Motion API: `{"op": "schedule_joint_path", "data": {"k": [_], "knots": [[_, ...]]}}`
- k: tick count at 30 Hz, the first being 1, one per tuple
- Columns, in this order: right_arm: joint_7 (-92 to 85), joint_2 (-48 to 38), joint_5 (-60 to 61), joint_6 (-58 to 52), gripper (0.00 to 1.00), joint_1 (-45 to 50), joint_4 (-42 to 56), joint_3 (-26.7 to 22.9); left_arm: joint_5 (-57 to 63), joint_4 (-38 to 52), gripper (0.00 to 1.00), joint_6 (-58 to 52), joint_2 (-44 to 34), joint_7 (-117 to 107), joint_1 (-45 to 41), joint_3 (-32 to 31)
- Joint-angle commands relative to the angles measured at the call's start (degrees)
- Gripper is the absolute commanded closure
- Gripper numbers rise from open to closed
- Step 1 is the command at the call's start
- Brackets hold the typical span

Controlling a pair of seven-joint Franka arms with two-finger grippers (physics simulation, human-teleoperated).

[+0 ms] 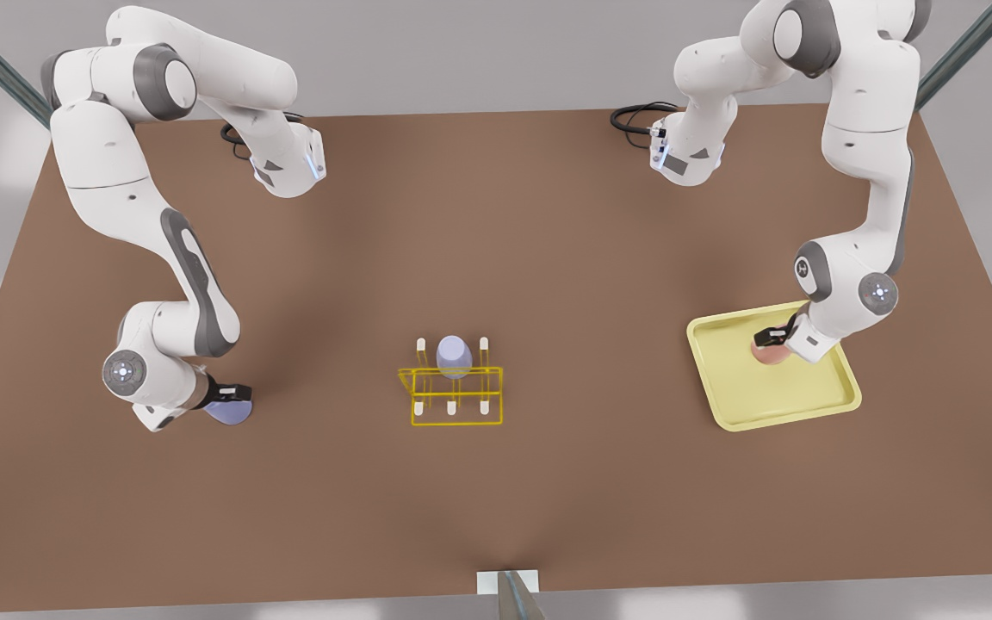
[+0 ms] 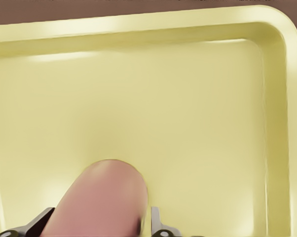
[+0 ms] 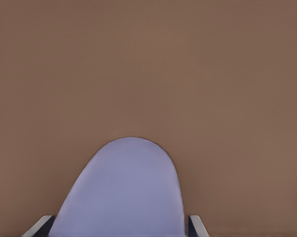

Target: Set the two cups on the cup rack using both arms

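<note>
Over on the front view's left, the right tool [image 1: 229, 394] sits low above the brown surface [image 1: 548, 258], its black fingers clamped on either side of a lavender cup [image 1: 227, 411]. The right wrist view confirms it: that lavender cup [image 3: 124, 190] bulges up between the two fingers [image 3: 40, 226], pressed on both flanks, with bare brown surface [image 3: 148, 64] all around. Seen from the cup rack, this cup lies out toward nine o'clock, well apart.

Centre stage, the bright-yellow cup rack [image 1: 456, 396] stands on the surface with its white-tipped pegs upright. A second lavender cup [image 1: 453, 356] sits upside down on the rack's far row, on the middle peg, between two free pegs.

Swing toward three o'clock from the rack and there is the pale-yellow tray [image 1: 806, 405]. The left tool [image 1: 773, 337] is down inside it, near the tray's far edge, closed around the salmon-pink cup [image 1: 767, 351]. In the left wrist view the salmon-pink cup [image 2: 101, 200] rises between the fingers [image 2: 156, 219], held snug, and the tray [image 2: 281, 98] floor spreads beyond it up to its rounded rim corner.
</note>
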Motion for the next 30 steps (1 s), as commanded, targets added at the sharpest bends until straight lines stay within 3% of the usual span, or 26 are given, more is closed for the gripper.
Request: {"op": "schedule_joint_path", "data": {"k": [1,6,10,13,16,18,25,30], "knots": [[-0.4,0.1,0.0,-0.3,0.00,-0.3,-0.1,-0.1,-0.3,0.1,0.12,0.3,-0.3,0.3,0.0,0.0],[-0.9,0.1,0.0,-0.7,0.13,-0.5,-0.1,0.0,-0.3,0.3,0.15,0.3,-1.9,0.3,-0.3,0.0],[-0.6,-0.2,0.1,-1.3,0.19,-0.5,0.1,0.4,-0.5,1.2,0.15,-6.1,-6.9,-5.1,-4.5,0.0],[-0.6,-0.3,0.7,-1.3,0.28,-0.5,0.6,0.6,-0.4,11.5,0.15,-15.5,-4.5,-15.2,-9.5,-0.9],[-1.4,-1.0,2.8,-1.2,0.28,-0.5,0.6,1.1,0.1,31.5,0.15,-31.0,3.4,-27.6,-9.5,-7.4],[-1.5,-2.5,3.2,-1.3,0.28,-0.5,1.6,4.1,0.3,37.5,0.15,-31.1,7.1,-36.3,-12.3,-10.7],[-1.4,-3.9,3.2,-2.0,0.28,-0.4,6.3,17.6,0.1,68.4,0.15,-35.9,25.4,-59.6,-24.3,-10.3],[-0.8,-4.8,3.2,-4.6,0.28,-0.2,8.6,26.0,-0.2,75.9,0.15,-35.1,30.2,-68.4,-32.5,-10.3]]}}
